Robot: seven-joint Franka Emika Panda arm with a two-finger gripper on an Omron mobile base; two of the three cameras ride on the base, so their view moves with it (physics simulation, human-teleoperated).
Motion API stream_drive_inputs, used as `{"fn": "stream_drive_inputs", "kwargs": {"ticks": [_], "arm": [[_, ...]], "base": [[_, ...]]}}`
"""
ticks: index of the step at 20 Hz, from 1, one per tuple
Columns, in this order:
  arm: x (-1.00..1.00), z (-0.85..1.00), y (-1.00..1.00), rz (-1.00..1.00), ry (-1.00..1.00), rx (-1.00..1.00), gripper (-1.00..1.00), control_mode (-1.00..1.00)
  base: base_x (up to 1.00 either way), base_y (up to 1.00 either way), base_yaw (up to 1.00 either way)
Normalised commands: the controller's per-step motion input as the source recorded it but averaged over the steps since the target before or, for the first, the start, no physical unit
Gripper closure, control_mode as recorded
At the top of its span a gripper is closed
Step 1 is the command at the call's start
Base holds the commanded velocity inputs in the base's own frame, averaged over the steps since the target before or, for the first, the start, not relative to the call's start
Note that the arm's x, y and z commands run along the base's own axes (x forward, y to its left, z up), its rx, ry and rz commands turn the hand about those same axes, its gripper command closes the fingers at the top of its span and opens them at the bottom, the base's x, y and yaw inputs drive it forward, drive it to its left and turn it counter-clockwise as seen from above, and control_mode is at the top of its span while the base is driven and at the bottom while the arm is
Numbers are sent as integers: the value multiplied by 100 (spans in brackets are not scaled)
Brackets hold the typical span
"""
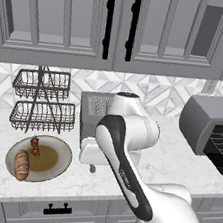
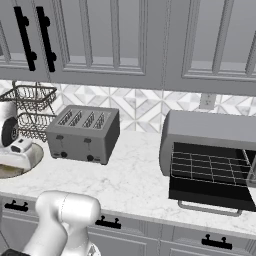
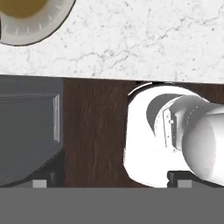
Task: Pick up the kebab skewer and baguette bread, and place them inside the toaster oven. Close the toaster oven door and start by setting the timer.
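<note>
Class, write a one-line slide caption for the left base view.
Baguette bread and kebab skewer wait on plate; toaster oven stands open.

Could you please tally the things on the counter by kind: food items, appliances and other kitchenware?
Food items: 2 – kebab skewer, baguette bread
Appliances: 2 – toaster, toaster oven
Other kitchenware: 2 – plate, two-tier wire basket rack
Total: 6

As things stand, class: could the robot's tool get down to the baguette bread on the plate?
Probably yes. The baguette bread lies uncovered on the plate, with the kebab skewer beside it and the wire rack behind, not over it. The open tool hangs right of the plate.
</note>
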Motion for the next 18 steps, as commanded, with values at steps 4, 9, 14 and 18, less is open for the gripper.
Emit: {"fn": "stream_drive_inputs", "kwargs": {"ticks": [4, 9, 14, 18], "arm": [[22, 0, 100, -20, -12, -8, -100, -100], [44, 0, 96, -15, -11, -3, -100, -100], [64, -23, 82, -5, -3, -8, -100, -100], [63, -44, 59, 0, 0, -5, -100, -100]], "base": [[0, 0, 0], [0, 0, 0], [0, 0, 0], [0, 0, 0]]}}
